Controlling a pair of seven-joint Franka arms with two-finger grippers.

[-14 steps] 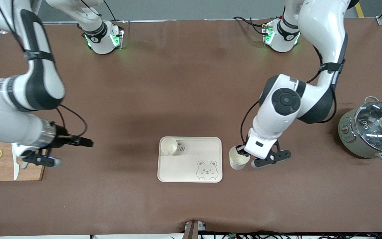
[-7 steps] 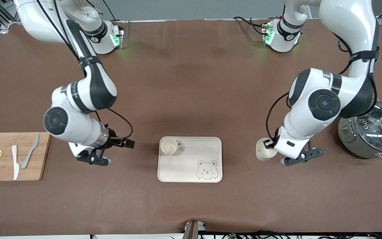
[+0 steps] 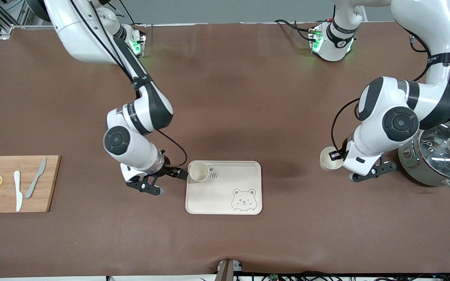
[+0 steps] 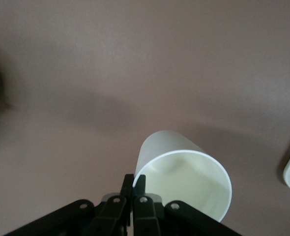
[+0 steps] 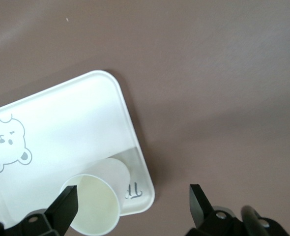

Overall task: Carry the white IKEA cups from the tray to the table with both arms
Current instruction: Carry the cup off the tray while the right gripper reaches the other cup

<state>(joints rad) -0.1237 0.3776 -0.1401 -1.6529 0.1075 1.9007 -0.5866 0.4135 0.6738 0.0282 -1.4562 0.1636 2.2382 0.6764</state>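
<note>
Brown table (image 3: 225, 97): tray (image 3: 225, 201), board (image 3: 49, 183), pot (image 3: 424, 164)

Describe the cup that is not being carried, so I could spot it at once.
Find the cream bear-print tray in the middle of the brown table. The white cup stands upright in the tray's corner farthest from the front camera, toward the right arm's end, beside the open right end effector. Its twin is pinched by the left end effector, off the tray.

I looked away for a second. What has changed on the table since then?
The left gripper, shut on one white cup, carried it away from the tray toward the pot. The right gripper, open, swung in beside the other cup, which stayed on the tray.
</note>
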